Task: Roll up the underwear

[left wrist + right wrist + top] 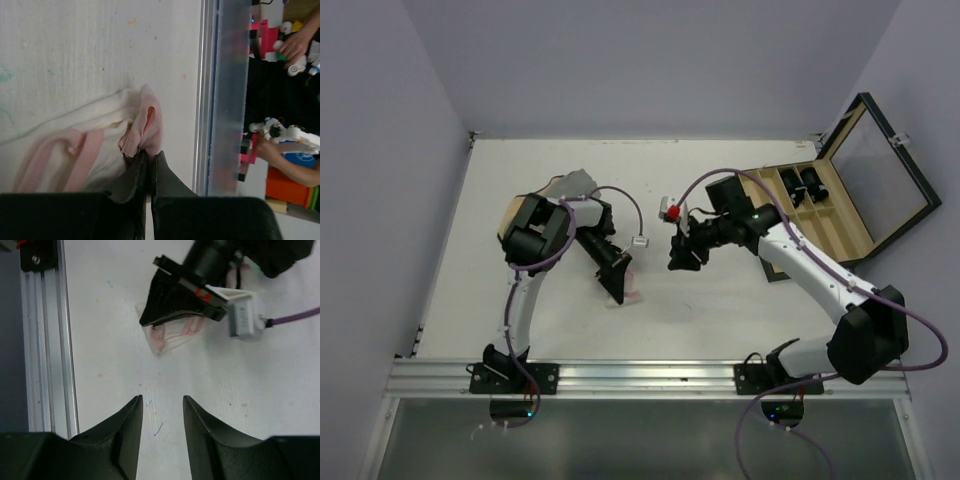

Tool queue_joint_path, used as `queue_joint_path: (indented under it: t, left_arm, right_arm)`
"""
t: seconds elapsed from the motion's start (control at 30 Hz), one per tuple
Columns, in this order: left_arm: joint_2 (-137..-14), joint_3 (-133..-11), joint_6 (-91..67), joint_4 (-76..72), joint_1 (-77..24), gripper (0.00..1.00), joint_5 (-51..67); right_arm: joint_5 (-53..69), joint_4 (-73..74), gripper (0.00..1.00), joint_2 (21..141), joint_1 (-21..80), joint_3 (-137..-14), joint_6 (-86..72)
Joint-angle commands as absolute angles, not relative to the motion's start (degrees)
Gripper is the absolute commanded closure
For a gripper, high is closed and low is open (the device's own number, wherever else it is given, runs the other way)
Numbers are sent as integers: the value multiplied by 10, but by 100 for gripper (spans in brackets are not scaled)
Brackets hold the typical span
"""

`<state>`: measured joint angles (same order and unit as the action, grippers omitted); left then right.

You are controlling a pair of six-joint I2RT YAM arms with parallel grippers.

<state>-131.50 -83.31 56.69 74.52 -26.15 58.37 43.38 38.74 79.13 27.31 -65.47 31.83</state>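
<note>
The underwear (631, 291) is a small white garment with pink trim, bunched on the white table near the front middle. My left gripper (617, 286) points down onto it. In the left wrist view the left gripper (148, 153) is shut on a pink folded edge of the underwear (100, 135), which spreads out to the left. My right gripper (680, 258) hovers to the right of it, apart from the cloth. In the right wrist view the right gripper (162, 400) is open and empty above bare table, with the underwear (165, 337) ahead under the left gripper.
A grey cloth (575, 184) and a tan cloth (507, 222) lie behind the left arm. An open wooden case (825, 205) with compartments stands at the right. The table's metal front rail (640, 377) runs along the near edge.
</note>
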Motion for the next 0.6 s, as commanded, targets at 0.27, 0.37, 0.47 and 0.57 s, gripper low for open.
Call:
queue_joint_path:
  t: [0.27,0.37,0.47,0.57]
  left_arm:
    - [-1434,-897,627,752,-252,95,455]
    - [-1439,-895,631,754,-249,94,449]
    - [-1437,-890,635,754,-244,94,449]
    - [-1434,-885,633,748,-237,93,446]
  right_arm:
    - [290,232,57,874,503,-590,386]
    - [285,174,56,917,531,-591,391]
    - [278,137,56,958,552,-600,396]
    - [272,114,56,993,562,-607,403]
